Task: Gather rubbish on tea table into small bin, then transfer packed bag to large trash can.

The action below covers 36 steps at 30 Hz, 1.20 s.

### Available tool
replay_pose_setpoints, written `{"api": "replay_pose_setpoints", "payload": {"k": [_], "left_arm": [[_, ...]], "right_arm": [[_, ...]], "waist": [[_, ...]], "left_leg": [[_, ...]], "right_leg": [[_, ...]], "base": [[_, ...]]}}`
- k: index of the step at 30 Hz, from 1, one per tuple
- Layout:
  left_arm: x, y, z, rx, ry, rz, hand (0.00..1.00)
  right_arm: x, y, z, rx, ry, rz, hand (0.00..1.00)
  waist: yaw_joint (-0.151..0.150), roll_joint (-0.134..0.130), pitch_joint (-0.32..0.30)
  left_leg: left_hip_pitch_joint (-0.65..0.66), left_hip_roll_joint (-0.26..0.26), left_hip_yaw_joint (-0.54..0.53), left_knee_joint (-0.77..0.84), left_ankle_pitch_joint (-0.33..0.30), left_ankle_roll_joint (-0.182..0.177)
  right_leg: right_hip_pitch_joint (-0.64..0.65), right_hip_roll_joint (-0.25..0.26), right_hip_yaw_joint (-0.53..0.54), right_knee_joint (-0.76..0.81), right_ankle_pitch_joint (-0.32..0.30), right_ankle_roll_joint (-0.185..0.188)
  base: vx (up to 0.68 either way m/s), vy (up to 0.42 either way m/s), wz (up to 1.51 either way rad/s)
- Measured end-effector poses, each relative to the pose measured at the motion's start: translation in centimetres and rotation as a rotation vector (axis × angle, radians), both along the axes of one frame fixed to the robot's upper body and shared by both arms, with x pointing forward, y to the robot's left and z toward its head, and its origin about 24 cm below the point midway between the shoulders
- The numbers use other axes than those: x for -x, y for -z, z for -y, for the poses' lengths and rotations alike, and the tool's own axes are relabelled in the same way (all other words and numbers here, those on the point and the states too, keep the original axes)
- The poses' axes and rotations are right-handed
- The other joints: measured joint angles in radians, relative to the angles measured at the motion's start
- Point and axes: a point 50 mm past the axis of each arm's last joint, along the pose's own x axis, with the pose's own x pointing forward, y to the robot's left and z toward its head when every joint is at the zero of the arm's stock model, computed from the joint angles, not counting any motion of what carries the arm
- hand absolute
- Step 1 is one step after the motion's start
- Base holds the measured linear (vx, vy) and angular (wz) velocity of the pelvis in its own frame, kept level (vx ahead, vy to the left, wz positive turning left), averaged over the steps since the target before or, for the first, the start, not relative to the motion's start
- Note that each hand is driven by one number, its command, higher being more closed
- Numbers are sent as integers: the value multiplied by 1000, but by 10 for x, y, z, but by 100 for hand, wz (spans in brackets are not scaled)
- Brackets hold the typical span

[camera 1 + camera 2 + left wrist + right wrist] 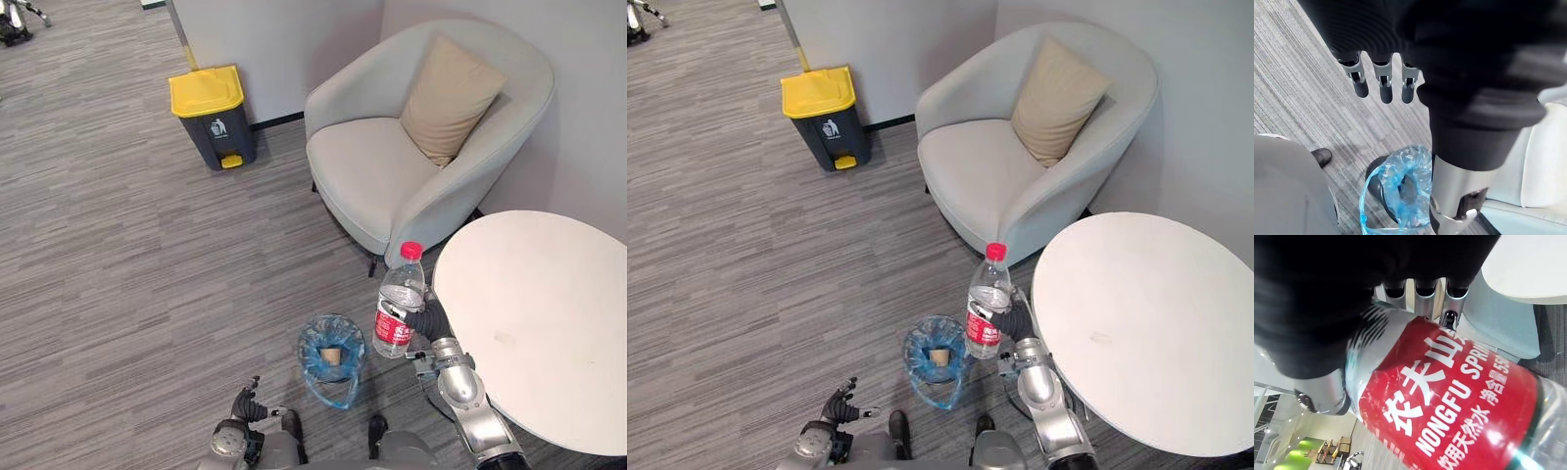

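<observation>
Right robot hand [428,321] clamps clear, red-capped plastic bottle [402,294] upright beside blue-lined small bin [312,343], apparently for disposal.

Water bottle [400,304], near the table edge: red label [1449,401] with large white characters, a row of white Latin capitals below them, and smaller white characters with digits alongside. Large trash can [214,116], far left: small white pictogram on its dark front.

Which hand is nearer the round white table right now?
Right. The right hand, shut on a clear red-capped plastic bottle, is beside the round white table; the left hand hangs to the left of the blue-lined small bin.
</observation>
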Motion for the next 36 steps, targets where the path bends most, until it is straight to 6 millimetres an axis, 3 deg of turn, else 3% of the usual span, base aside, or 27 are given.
{"api": "replay_pose_setpoints", "payload": {"k": [2,5,11,14,20,26,28,36], "left_arm": [[0,0,0,1,-6,1,0],[-7,-3,-3,-7,-7,18,0],[-54,-25,-12,-18,-41,157,0],[-65,-32,-16,-23,-80,200,0],[-79,-42,-25,-30,-117,251,0],[-127,-78,-14,27,-161,432,0],[-146,-98,-8,72,-190,527,0],[-175,-141,9,165,-207,718,0]], "right_arm": [[1,4,-6,7,-30,-18,100],[-14,2,-17,35,-84,-5,100],[-65,-43,-29,126,-168,161,100],[-75,-49,-26,162,-169,173,100],[-99,-64,-19,260,-142,208,100],[-127,-109,-18,307,-97,348,100],[-134,-129,-22,320,-89,401,100],[-145,-169,-31,316,-68,530,100]], "waist": [[1,0,0],[3,-4,10],[14,3,159],[33,7,184],[36,17,196],[51,27,225],[60,29,235],[85,29,242]], "left_leg": [[-6,0,0,-2,2,0],[-111,6,-6,71,-4,9],[-373,35,-41,316,-68,20],[-454,34,-45,349,-71,23],[-636,36,-71,425,-64,27],[-842,38,-82,539,-67,34],[-930,42,-84,580,-75,45],[-1117,51,-82,657,-70,56]], "right_leg": [[-8,1,0,2,0,0],[-100,-2,3,54,0,0],[-342,-12,-2,284,-54,-9],[-436,-26,0,351,-74,-10],[-609,-44,-11,433,-73,-11],[-811,-64,-14,558,-84,-19],[-896,-74,-19,603,-95,-22],[-1077,-94,-26,700,-113,-27]], "base": [[0,0,0],[-54,-14,0],[-224,8,8],[-218,-18,8],[-105,3,8],[-41,-1,5],[-51,-25,4],[7,-18,6]]}}
